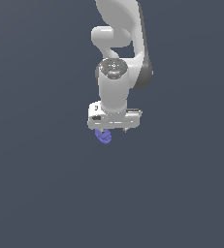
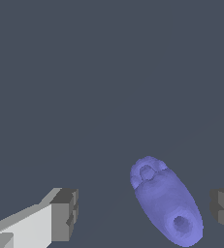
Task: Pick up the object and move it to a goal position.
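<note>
The object (image 2: 164,203) is a small periwinkle lumpy oblong blob lying on the flat dark grey floor (image 2: 108,72). In the wrist view it sits between the two dark finger pads (image 2: 65,213), nearer the right pad and touching neither. My gripper (image 2: 143,213) is open, its fingers spread much wider than the blob. In the exterior view the white hand of the gripper (image 1: 114,127) hangs right over the object (image 1: 103,137). Most of the blob shows below the hand's edge, towards the exterior view's left, and the fingertips are mostly hidden.
The arm's white links (image 1: 118,58) rise behind the hand in the exterior view. A plain dark grey floor (image 1: 36,193) surrounds it, and I see no other objects, edges or goal marker.
</note>
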Available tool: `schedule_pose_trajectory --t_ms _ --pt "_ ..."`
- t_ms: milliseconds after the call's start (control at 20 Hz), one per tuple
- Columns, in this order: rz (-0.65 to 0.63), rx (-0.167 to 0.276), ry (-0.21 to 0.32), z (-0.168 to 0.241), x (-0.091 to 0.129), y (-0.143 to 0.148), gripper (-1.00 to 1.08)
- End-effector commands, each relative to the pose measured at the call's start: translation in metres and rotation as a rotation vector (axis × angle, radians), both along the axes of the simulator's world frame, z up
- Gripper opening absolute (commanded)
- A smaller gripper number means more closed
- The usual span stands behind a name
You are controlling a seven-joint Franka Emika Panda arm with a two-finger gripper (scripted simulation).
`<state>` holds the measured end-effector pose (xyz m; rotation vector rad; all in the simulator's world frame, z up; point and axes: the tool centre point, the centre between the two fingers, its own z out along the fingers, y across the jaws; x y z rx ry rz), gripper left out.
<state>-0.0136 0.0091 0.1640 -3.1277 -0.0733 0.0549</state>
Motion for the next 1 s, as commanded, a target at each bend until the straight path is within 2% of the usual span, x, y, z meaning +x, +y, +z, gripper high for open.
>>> schedule_pose_trajectory --t_ms 0,950 --pt "0.032 0.0 -0.002 -0.002 -0.003 -0.003 1.0" --pt "0.433 0.001 -0.028 -0.026 -0.041 -0.041 1.0"
